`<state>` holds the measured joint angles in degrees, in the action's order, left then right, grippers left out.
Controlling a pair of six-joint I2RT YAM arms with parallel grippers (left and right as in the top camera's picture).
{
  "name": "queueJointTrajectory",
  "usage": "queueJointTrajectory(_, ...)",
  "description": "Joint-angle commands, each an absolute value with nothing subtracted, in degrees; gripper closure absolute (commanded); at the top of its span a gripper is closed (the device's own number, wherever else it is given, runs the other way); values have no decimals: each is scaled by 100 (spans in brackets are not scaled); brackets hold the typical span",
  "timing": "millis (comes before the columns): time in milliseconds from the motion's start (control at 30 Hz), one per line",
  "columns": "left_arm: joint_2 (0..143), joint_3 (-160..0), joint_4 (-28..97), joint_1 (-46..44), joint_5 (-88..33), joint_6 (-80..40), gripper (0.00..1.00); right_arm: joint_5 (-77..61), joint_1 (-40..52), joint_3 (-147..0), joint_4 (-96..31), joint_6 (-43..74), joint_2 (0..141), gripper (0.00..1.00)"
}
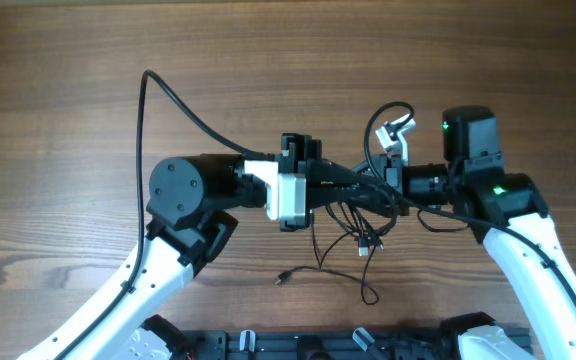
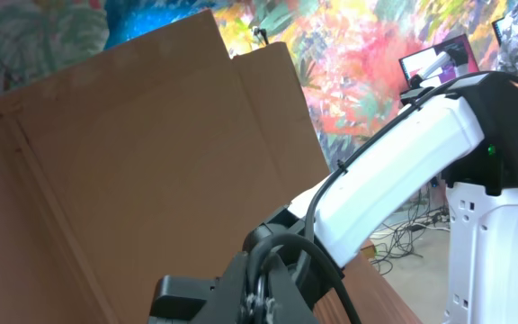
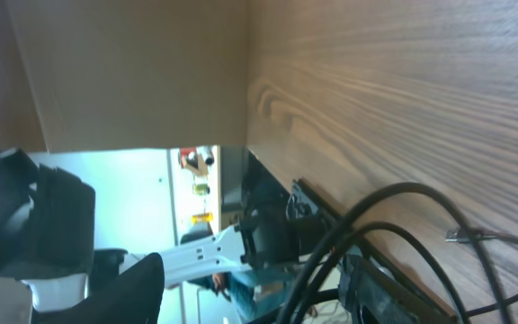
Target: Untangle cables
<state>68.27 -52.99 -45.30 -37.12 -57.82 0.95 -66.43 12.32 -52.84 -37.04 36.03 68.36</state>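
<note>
1. The cables [image 1: 353,235] are a few very thin black wires. They hang in loose loops near the middle of the wooden table [image 1: 88,60], just below where the two grippers meet.
2. One small plug [image 1: 283,277] lies on the wood to the lower left of the bundle. Another strand loops down toward the near edge.
3. The wires look very light and limp. They will likely sag, swing and slide over each other instead of holding any shape.
4. They also look thin and smooth enough to slip from a loose pinch. A hard tug could tighten a knot or strain a plug.
5. The best place to grip seems to be a single strand just beside a plug, or a free loop away from the crossing. The dense middle is a poorer choice.
6. The left gripper [image 1: 360,184] is closed. It points right, level with the table, and appears to pinch the upper part of the bundle, though the contact itself is hard to see.
7. The left arm reaches in from the lower left, its wrist turned sideways above the wood.
8. The right gripper [image 1: 388,175] points left, facing the other gripper, with its tip at the bundle.
9. Its jaws, among the dark wires, are apart.
10. The right arm comes from the lower right, bent at the elbow and held well above the table.
</note>
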Motion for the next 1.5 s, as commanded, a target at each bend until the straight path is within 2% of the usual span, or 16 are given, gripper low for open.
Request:
queueJointTrajectory(0,6947,-5395,-4571,-3730,-5631,82,96,-6713,1540,-5293,-3514,3605,6871,39)
queueJointTrajectory(200,6949,-5395,-4657,-3728,-5631,82,96,-6694,1570,-5290,-3472,3623,6871,72)
queueJointTrajectory(300,6949,-5395,-4657,-3728,-5631,82,96,-6692,1570,-5290,-3474,3618,6871,78)
queueJointTrajectory(333,6949,-5395,-4668,-3728,-5631,82,96,-6689,1570,-5290,-3474,3607,6871,77)
queueJointTrajectory(367,6949,-5395,-4705,-3728,-5631,82,96,-6598,1570,-5290,-3481,3597,6871,67)
queueJointTrajectory(400,6949,-5395,-4755,-3728,-5631,82,96,-6475,1570,-5290,-3494,3579,6871,64)
queueJointTrajectory(500,6949,-5395,-4963,-3728,-5631,82,96,-6276,1570,-5290,-3662,3393,6879,60)
queueJointTrajectory(767,6949,-5395,-4995,-3721,-5627,84,96,-6316,1594,-5290,-4143,3105,6901,60)
queueJointTrajectory(1000,7140,-5395,-4998,-3717,-5542,104,96,-6504,1997,-5288,-3948,3269,6908,56)
queueJointTrajectory(1100,7142,-5395,-4995,-3719,-5546,102,96,-6731,1997,-5288,-3566,3492,6908,60)
queueJointTrajectory(1133,7142,-5395,-4984,-3719,-5548,99,96,-6836,1997,-5288,-3350,3629,6908,67)
queueJointTrajectory(1300,7142,-5395,-4965,-3719,-5570,97,96,-6910,1997,-5288,-2709,3997,6908,70)
queueJointTrajectory(1367,7142,-5395,-4954,-3719,-5621,75,96,-6731,1988,-5288,-2342,4071,6928,69)
queueJointTrajectory(1467,7116,-5395,-4956,-3717,-5655,-25,96,-5435,1839,-5288,-2298,3898,6982,58)
